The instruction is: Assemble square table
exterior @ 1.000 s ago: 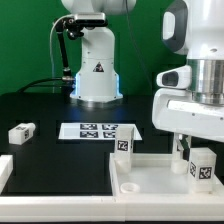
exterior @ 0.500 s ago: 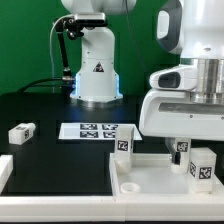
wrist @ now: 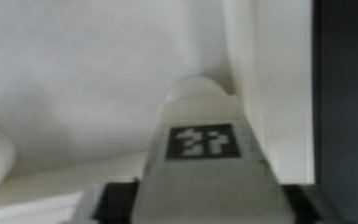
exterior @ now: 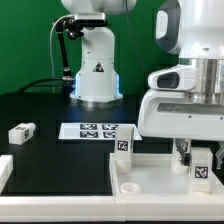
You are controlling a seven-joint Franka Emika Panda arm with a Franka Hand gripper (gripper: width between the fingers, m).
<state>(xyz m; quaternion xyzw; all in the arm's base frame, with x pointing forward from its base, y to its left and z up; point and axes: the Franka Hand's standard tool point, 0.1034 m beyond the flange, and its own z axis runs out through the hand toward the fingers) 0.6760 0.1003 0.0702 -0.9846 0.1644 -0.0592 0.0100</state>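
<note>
The square tabletop (exterior: 150, 180) lies recessed side up at the exterior view's lower right. It also shows in the wrist view (wrist: 87, 80). My gripper (exterior: 193, 158) hangs over its right part, shut on a white tagged leg (exterior: 202, 170) that stands upright on the slab. In the wrist view this leg (wrist: 206, 150) fills the gap between the dark fingers (wrist: 119, 200). A second tagged leg (exterior: 123, 144) stands at the slab's far left corner. A third leg (exterior: 21, 131) lies loose on the black table at the left.
The marker board (exterior: 95, 130) lies flat in the middle, in front of the white robot base (exterior: 97, 70). A white part (exterior: 4, 170) shows at the exterior view's left edge. The arm's large white body (exterior: 190, 100) hides the table's right side.
My gripper and the leg in it have moved slightly to the exterior view's left. The other legs and the tabletop have not moved.
</note>
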